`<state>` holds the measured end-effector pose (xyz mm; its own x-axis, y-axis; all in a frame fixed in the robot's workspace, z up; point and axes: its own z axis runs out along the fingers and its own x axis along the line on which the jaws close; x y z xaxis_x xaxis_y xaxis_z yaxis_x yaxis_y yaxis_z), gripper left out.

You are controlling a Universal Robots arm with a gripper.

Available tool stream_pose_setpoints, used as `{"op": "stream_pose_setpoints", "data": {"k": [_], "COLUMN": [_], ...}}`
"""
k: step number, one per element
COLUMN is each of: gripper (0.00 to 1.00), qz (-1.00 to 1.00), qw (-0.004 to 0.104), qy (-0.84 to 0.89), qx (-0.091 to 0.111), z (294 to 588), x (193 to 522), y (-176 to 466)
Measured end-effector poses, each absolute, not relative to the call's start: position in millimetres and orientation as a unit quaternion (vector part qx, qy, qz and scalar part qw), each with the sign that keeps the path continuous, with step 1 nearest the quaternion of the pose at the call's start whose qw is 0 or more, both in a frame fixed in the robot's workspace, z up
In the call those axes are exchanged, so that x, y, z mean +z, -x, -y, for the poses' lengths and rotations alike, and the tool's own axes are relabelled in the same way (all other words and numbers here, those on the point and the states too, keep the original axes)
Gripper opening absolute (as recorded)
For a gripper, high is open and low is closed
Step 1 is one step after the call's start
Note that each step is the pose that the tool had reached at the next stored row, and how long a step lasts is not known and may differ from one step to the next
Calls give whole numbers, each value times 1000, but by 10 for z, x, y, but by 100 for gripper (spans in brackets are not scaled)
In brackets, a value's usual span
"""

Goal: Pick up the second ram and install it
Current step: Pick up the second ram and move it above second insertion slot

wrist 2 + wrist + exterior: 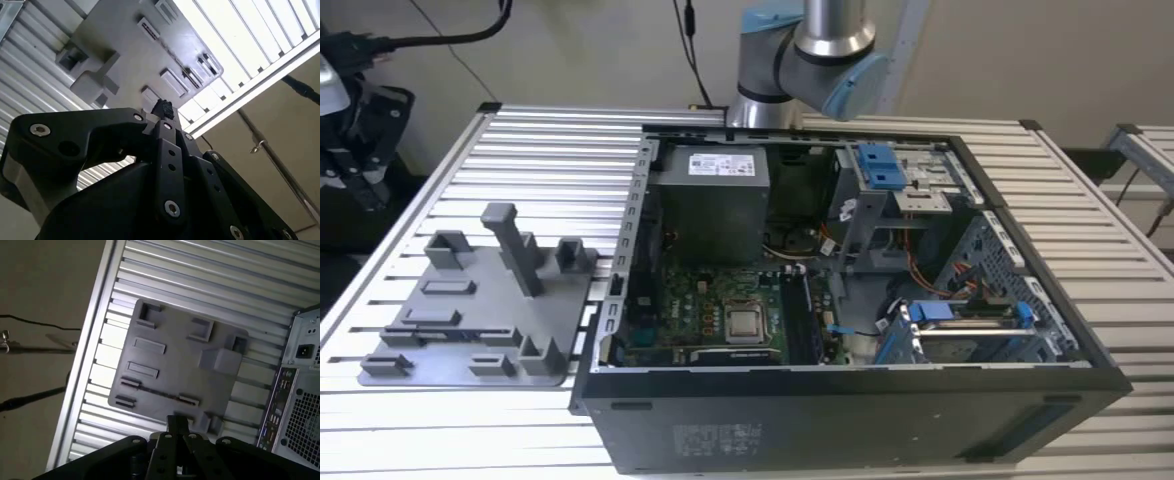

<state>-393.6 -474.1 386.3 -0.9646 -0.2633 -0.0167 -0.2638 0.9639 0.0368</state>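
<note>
A grey fixture plate (pixel 494 300) with several small holders lies on the slatted table at the exterior view's left. In the first wrist view a thin dark strip (pixel 155 391) runs between two low holders on that plate (pixel 175 355); it looks like the second ram seen edge-on. My gripper (pixel 162 107) hangs well above the plate (pixel 130 50), its black fingers drawn together with nothing visible between them. In the first wrist view the gripper (pixel 177 421) lines up over the plate's edge, close to the strip.
An open computer case (pixel 854 300) lies at the exterior view's middle and right, with a green motherboard (pixel 720 310) inside; its rear panel (pixel 300 390) is beside the plate. The arm's lower joints (pixel 814 60) stand behind the case. A tall post (pixel 520 250) rises from the plate.
</note>
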Motion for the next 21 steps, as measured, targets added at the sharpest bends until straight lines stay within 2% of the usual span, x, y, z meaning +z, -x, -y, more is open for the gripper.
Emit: {"op": "stream_pose_setpoints", "data": {"k": [21], "gripper": [11], "qz": [-967], "qw": [2], "qy": [254], "qx": [8], "z": [4741], "x": [3863], "y": [3937]}}
